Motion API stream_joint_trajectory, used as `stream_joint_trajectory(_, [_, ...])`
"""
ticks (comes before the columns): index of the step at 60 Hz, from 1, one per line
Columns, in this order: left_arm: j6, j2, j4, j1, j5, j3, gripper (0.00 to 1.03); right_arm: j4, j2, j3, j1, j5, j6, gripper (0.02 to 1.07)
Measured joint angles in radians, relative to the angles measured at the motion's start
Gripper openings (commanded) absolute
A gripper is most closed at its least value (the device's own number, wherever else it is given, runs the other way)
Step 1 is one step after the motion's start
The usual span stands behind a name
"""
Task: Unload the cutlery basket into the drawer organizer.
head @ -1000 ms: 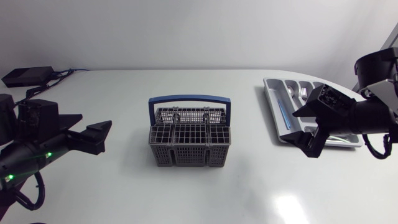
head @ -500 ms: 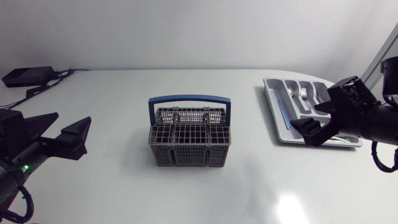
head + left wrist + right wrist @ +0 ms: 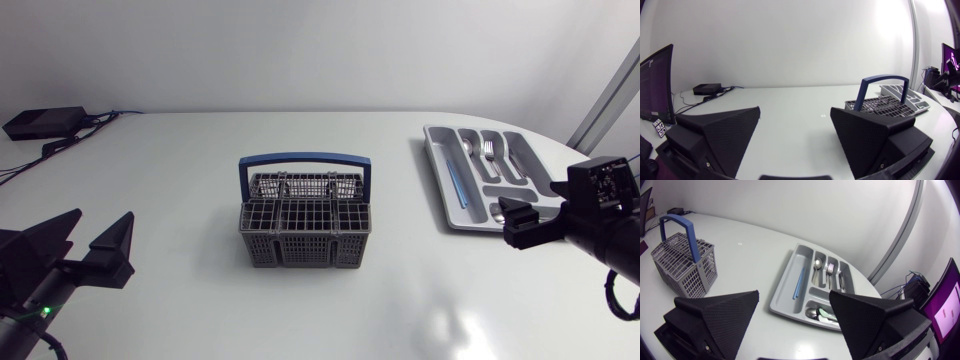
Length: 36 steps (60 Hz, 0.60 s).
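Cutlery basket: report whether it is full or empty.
Empty, as far as shows: no utensil stands in the cutlery basket in the head view; cutlery lies in the drawer organizer.

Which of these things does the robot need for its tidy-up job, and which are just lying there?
For the job:
cutlery basket
drawer organizer, already holding a fork and a spoon
left pincer and right pincer, both open

Just lying about:
black box at the table's far corner
cables beside it

Grey lattice basket [image 3: 305, 240] (its handle [image 3: 304, 157] blue), pale grey organizer [image 3: 436, 160], white table [image 3: 200, 300].
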Motion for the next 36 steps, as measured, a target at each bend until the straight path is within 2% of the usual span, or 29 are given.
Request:
stream_joint_trajectory(15, [-0.007,-0.135,0.019,0.045,0.019,-0.105,0.98,0.082,-0.113,-0.095,-0.001,0.054,0.008,1.03])
stream_joint_trajectory(36, [-0.007,-0.144,0.023,0.046,0.019,-0.106,0.98,0.136,-0.293,-0.217,-0.012,0.074,0.051,1.03])
